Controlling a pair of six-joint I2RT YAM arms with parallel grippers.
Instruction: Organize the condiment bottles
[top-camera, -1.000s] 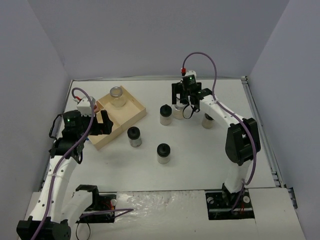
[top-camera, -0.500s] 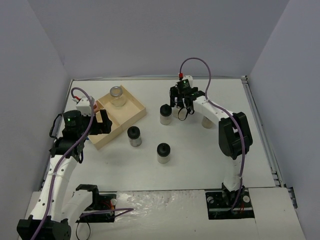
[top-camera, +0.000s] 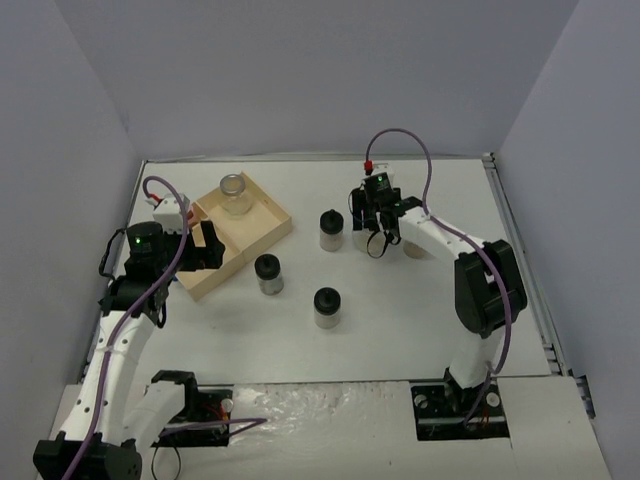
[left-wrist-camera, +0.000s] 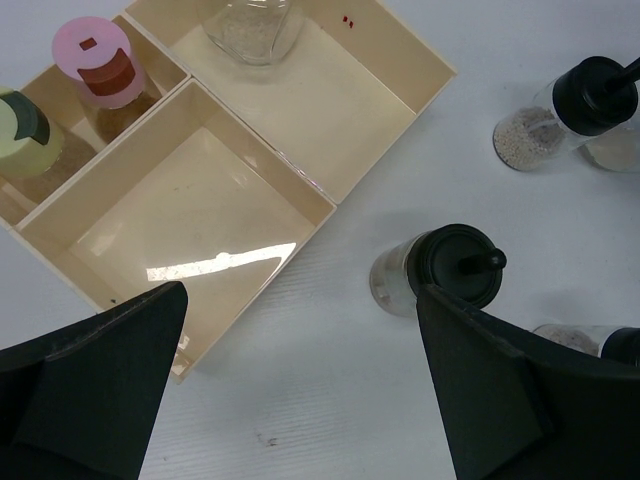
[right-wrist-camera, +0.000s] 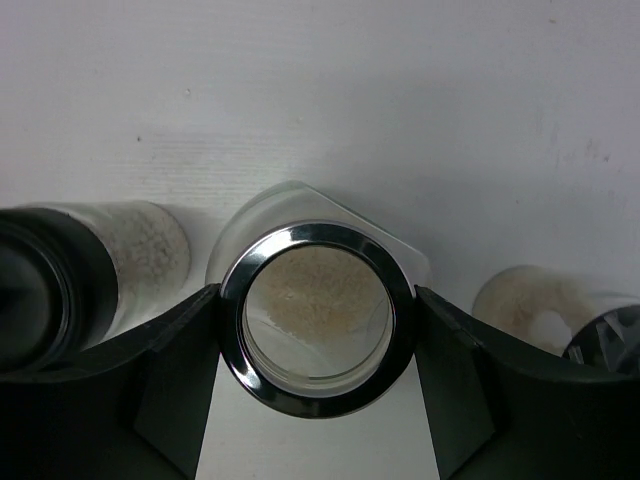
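Silver-rim jar (right-wrist-camera: 318, 315) upright on table (top-camera: 400, 330), clamped by right gripper (top-camera: 378, 232): both fingers (right-wrist-camera: 170, 390) touch rim, jaws narrowed to jar's width. Black-cap jar (right-wrist-camera: 60, 290) just beside it one side, another jar (right-wrist-camera: 535, 305) other side. Two more black-cap jars (top-camera: 327, 306) stand apart mid-table. Second silver-rim jar (top-camera: 234, 195) in tray (top-camera: 270, 215), large back compartment. Pink-cap jar (left-wrist-camera: 95, 65) and green-cap jar (left-wrist-camera: 20, 130) in tray's narrow side strip. Left gripper (left-wrist-camera: 300, 290) spread wide, empty, above tray's near corner.
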